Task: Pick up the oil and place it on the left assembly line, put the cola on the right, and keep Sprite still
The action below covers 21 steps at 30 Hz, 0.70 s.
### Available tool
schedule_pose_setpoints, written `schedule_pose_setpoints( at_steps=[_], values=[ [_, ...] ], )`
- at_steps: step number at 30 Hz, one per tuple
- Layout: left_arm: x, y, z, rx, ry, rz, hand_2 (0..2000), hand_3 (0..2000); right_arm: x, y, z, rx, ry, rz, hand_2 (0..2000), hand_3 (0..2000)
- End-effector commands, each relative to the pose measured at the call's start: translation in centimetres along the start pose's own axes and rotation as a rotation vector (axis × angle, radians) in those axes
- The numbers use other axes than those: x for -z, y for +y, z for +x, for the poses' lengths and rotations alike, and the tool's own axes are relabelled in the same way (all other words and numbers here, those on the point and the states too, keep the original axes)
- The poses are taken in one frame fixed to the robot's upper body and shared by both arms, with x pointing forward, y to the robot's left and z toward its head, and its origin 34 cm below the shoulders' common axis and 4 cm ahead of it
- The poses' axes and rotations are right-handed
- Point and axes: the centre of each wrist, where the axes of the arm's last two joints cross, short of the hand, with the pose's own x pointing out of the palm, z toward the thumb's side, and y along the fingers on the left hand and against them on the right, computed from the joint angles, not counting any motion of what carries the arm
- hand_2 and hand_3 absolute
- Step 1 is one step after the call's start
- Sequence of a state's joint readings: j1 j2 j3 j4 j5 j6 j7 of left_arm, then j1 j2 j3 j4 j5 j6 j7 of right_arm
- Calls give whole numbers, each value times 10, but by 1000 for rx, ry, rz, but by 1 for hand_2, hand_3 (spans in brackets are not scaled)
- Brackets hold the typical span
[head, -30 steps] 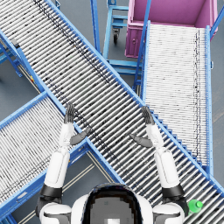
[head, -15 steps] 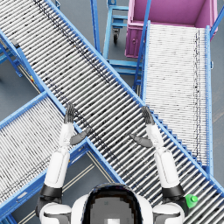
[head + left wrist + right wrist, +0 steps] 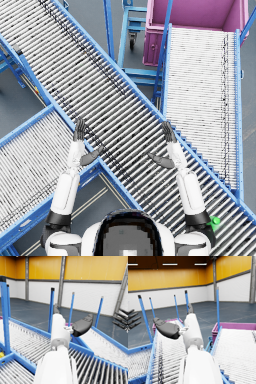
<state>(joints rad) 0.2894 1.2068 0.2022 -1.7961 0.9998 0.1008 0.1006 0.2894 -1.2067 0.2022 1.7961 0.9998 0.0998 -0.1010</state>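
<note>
Oil and cola show in no view, so I cannot tell where they lie from either hand. Both hands hold nothing: my left hand point(image 3: 80, 145) and right hand point(image 3: 167, 147) hover over the belt point(image 3: 115, 100), fingers spread and thumbs turned in toward each other.

The only candidate is a small green thing point(image 3: 215, 221) on the belt at 5 o'clock from my right hand. It is well apart from that hand, beside my right upper arm and partly hidden by it. By its colour I judge it the Sprite, to be left alone.

I expect oil to be a full bottle: heavy, smooth, slippery, stiff enough to squeeze. I would wrap its body at mid-height, not the neck. Cola should be lighter, round, slick and thinner-walled, so the same hold, but gentler.

The left line point(image 3: 30, 155) lies at 9 o'clock from my left hand, the right line point(image 3: 200, 90) at 1 o'clock from my right.
</note>
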Motion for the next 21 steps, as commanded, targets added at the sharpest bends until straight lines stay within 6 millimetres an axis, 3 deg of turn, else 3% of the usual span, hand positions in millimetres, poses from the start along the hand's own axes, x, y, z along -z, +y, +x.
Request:
schedule_pose_setpoints(
  at_steps=[1,21],
  values=[
    [0,0,0,0,0,0,0,0,0,0,0,0,0,0,0,0],
    [0,0,0,0,0,0,0,0,0,0,0,0,0,0,0,0]
  ],
)
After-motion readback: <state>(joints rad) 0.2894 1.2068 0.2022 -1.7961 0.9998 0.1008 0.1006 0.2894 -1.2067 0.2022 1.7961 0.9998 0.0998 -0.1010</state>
